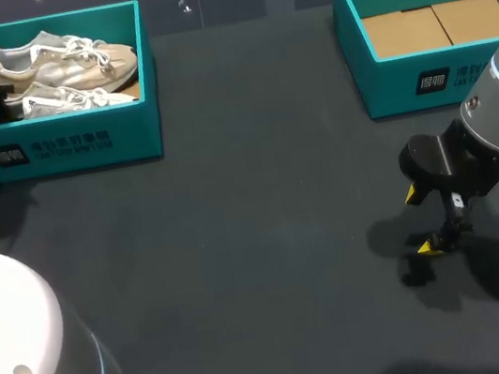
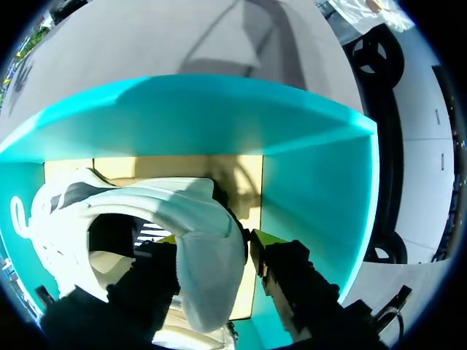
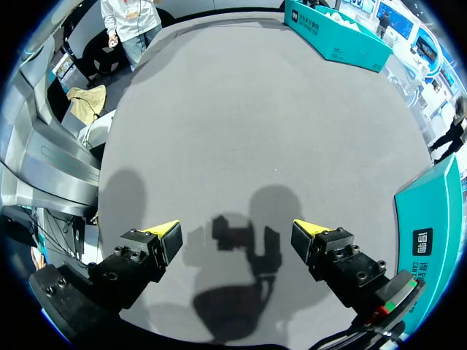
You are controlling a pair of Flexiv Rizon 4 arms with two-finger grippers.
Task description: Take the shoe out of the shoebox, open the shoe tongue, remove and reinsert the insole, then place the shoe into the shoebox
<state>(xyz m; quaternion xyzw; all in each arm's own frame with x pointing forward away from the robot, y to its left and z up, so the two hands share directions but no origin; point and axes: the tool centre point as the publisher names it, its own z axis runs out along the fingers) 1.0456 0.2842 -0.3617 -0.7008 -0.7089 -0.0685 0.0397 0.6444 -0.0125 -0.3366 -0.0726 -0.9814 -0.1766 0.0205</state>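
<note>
Shoe (image 1: pixel 59 63): white and beige lace-up sneaker

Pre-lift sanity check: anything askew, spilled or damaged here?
Nothing stands out. Both shoes lie in the left shoebox, the left gripper shut on one shoe at its heel. The right shoebox holds only its cardboard liner. The right gripper hangs open over the table.

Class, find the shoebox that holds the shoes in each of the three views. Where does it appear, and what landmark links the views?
Head view: the shoebox stands at the upper left.
Left wrist view: the shoebox walls surround the left gripper, shut on a shoe.
Right wrist view: the shoebox lies far ahead of the open right gripper.
Shared landmark: the grey tabletop.
</note>
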